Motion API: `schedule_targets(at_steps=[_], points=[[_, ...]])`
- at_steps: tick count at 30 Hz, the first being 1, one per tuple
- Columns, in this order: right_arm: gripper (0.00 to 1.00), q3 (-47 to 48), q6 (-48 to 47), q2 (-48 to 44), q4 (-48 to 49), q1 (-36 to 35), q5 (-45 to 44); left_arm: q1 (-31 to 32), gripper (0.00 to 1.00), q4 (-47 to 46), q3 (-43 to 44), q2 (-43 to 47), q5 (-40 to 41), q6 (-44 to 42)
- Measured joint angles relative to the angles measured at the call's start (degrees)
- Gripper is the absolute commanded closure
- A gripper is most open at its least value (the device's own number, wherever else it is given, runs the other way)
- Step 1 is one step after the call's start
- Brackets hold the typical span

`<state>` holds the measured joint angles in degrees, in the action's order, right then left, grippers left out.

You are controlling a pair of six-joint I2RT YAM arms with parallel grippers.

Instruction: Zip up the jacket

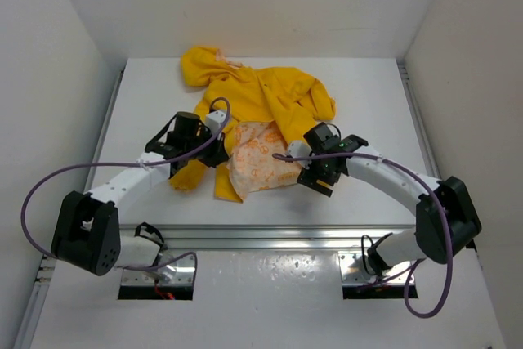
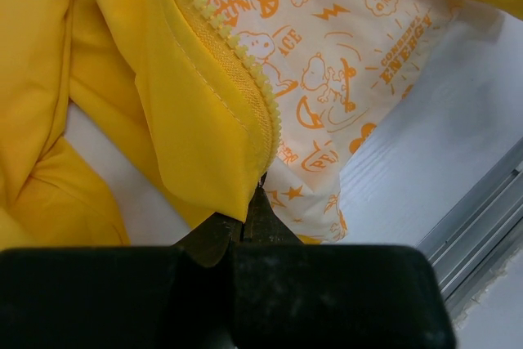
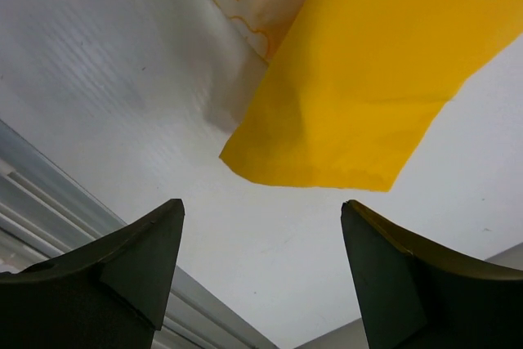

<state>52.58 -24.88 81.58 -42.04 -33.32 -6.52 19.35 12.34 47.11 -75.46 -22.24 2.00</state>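
The yellow jacket (image 1: 261,96) lies open on the table, its cream orange-printed lining (image 1: 260,157) facing up near the front. My left gripper (image 1: 222,151) is shut on the bottom corner of the jacket's left front edge, right at the lower end of the zipper teeth (image 2: 239,48); the pinch shows in the left wrist view (image 2: 252,202). My right gripper (image 1: 315,176) is open and empty, hovering just above the table. In the right wrist view (image 3: 261,212) a yellow corner of the jacket's other front flap (image 3: 359,96) lies a little ahead of it, untouched.
The white table (image 1: 368,104) is walled in on three sides. A metal rail (image 1: 270,234) runs along its front edge, close behind both grippers. The hood (image 1: 204,63) lies bunched at the back left.
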Motion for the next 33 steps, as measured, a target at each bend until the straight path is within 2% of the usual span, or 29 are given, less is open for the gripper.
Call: schedule_targets(at_steps=[6,8,11,17,24,32,33], points=[[0.22,3.10,1.88,3.17,0.42,-2.23,-3.65,-1.46,1.00,-0.55,-2.01,1.29,-0.07,0.76],[0.26,3.08,2.64,3.89,0.59,-2.99,-4.52,-1.81,1.00,-0.66,-2.47,1.44,-0.22,1.31],[0.28,2.45,4.46,4.50,1.73,-3.41,-5.53,-2.40,1.00,-1.22,-3.10,1.84,-0.39,2.21],[0.29,-4.39,8.26,3.87,9.03,-1.99,-6.47,-2.97,1.00,-2.29,-4.15,3.10,-1.40,3.78],[0.29,-14.95,6.56,1.92,18.88,-1.64,-7.32,-3.30,1.00,-2.73,-4.20,3.10,-2.47,4.83],[0.30,-16.00,4.61,1.92,25.27,-1.70,-7.72,-3.30,1.00,-2.97,-4.20,2.32,-3.04,5.84],[0.35,-15.91,4.42,1.92,25.64,-1.70,-7.91,-3.30,1.00,-2.97,-4.20,2.21,-3.08,5.95]])
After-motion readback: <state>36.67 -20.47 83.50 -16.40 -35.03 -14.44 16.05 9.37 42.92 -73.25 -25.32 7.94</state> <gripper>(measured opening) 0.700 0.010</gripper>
